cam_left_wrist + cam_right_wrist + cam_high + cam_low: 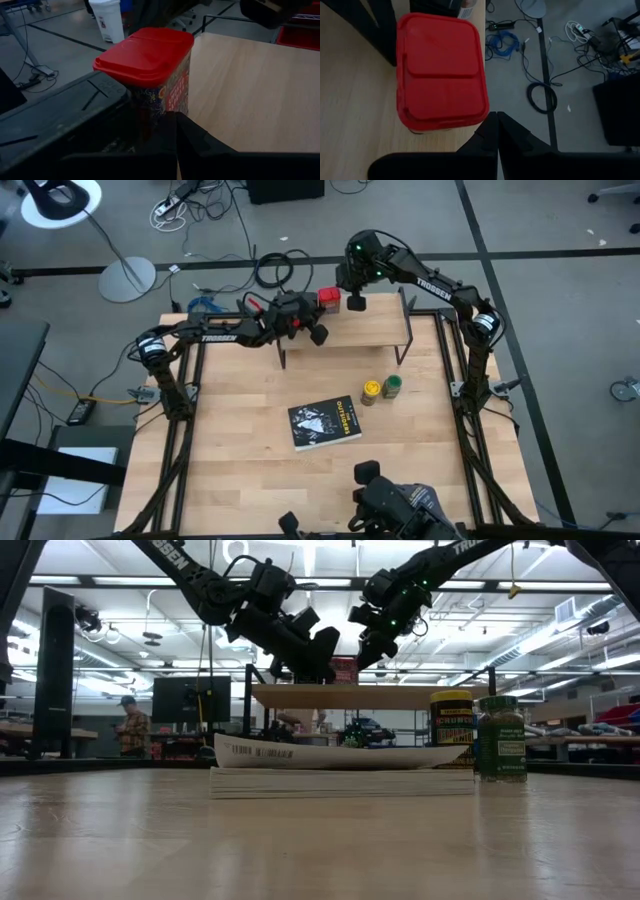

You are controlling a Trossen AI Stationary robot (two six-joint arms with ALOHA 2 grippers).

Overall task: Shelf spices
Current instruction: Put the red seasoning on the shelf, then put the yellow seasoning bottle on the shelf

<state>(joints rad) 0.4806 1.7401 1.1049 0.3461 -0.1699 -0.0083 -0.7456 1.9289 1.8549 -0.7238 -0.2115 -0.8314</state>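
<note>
The red tin (329,299) stands upright on its base at the far left part of the shelf (365,332), a light-wood plank on thin black legs. My left gripper (175,117) is shut and sits low beside the tin (150,60). My right gripper (497,116) is also shut. It hovers above the shelf by the tin's (440,72) right edge, pointing down. The yellow-topped jar (371,390) and the green-topped jar (392,386) stand on the table in front of the shelf. I cannot make out the pale jar or the dark tin. My left gripper's shut fingers (200,142) lie level, close to the red tin's lower side (172,102), coming from the table's left. I cannot tell whether they touch it. The tin stands upright on the shelf.
A flat black book (324,423) lies on the table nearer than the two jars; in the low view the shelf's legs show above the book. The shelf top to the right of the tin is bare. Cables lie on the floor beyond the far edge.
</note>
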